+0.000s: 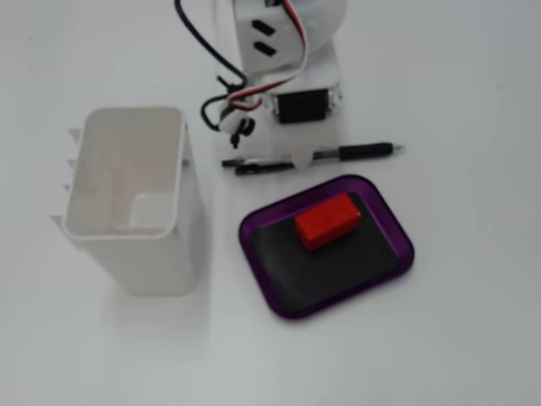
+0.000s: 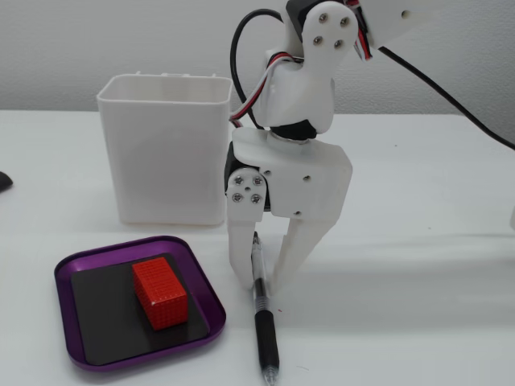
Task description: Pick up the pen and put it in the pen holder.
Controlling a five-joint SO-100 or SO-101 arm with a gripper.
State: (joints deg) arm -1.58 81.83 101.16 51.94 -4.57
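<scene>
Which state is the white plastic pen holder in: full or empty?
Empty: the overhead fixed view shows the white plastic pen holder's bare floor; the black pen lies outside it.

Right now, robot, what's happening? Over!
White two-finger gripper open, straddling black pen on table. White plastic holder empty. Purple tray with red block beside pen.

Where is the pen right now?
The pen lies flat on the table, between the end effector's open fingers. In the top-down fixed view it sits just above the purple tray, right of the white pen holder.
</scene>
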